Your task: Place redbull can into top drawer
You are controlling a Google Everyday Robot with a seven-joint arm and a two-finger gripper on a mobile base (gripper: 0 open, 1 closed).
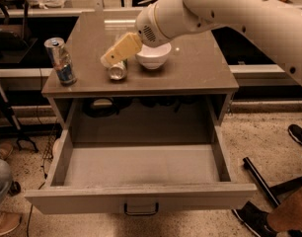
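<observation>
Your redbull can (60, 60) stands upright on the desk (200, 75), near its front left corner and well apart from everything else on the surface. The silver top faces up and nothing is touching it. Below the desk surface, the top drawer (141, 196) is pulled fully out. Its grey floor is bare, and the small dark handle (141, 210) sits at the centre of the front panel.

The pincer (107, 59) is not at the can. It hangs over the middle of the desk, angled down and to the left, with its tip just above a green patterned can (118, 72) that lies on its side. You cannot tell from this view whether the pincer is spread or pressed together, or whether it touches that can. Just beside it to the right sits a white bowl (153, 56). The white arm (230, 9) reaches in from the upper right. A person's dark shoe (252, 217) shows on the floor at the lower right.
</observation>
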